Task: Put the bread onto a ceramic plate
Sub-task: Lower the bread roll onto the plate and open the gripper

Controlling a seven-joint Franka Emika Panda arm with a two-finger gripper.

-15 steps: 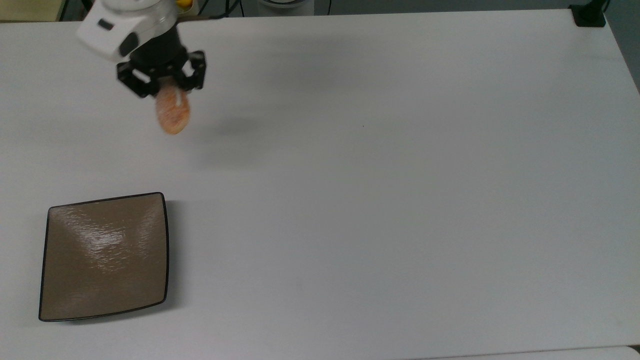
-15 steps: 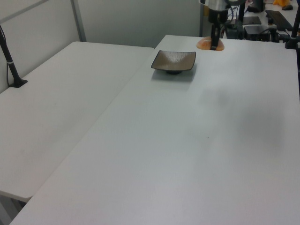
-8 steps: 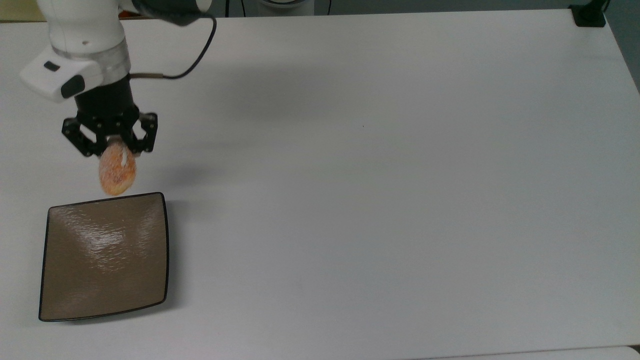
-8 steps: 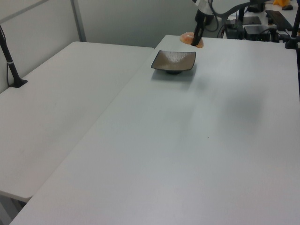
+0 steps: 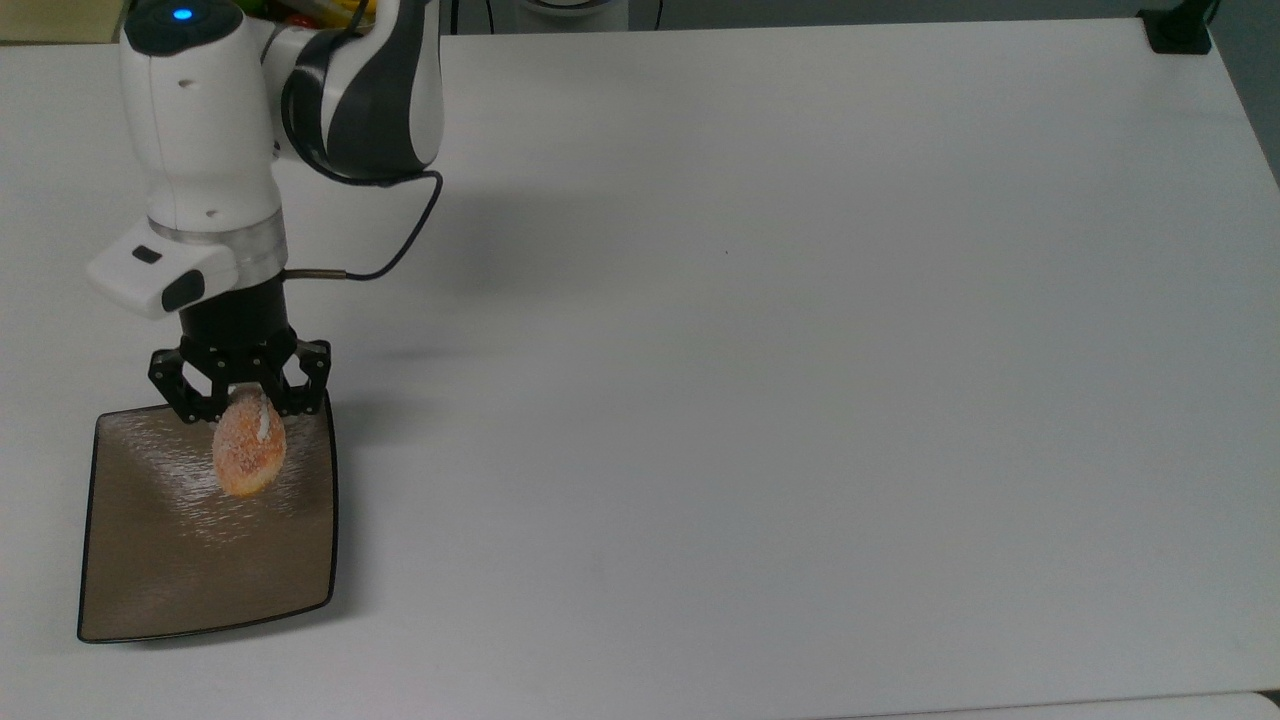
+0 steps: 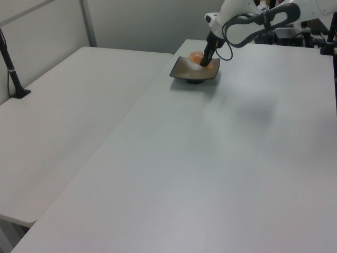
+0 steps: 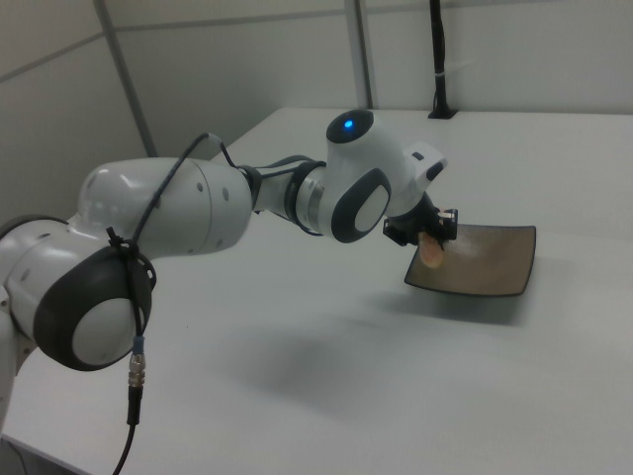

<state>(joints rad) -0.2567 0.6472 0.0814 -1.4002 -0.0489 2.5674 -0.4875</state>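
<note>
The bread (image 5: 248, 457), a small orange-tan roll with a speckled crust and a short white stripe, hangs from my gripper (image 5: 241, 404), which is shut on its upper end. It hovers over the upper part of the ceramic plate (image 5: 180, 570), a square glossy brown plate with a thin black rim near the top view's lower left. The left view shows the bread (image 6: 197, 56) over the plate (image 6: 185, 70) with the gripper (image 6: 204, 60) beside it. In the right view the bread (image 7: 431, 253) dangles above the plate's (image 7: 495, 262) left edge, under the gripper (image 7: 427, 233).
The white table (image 5: 800, 350) stretches far to the top view's right of the plate. A black clamp (image 5: 1178, 30) sits at the table's far right corner. A second white table (image 6: 63, 116) adjoins on the left view's left, with a black post (image 6: 11, 68).
My gripper has carried the bread down the top view, from the table's upper left to above the plate's upper part. The plate has stayed where it was.
</note>
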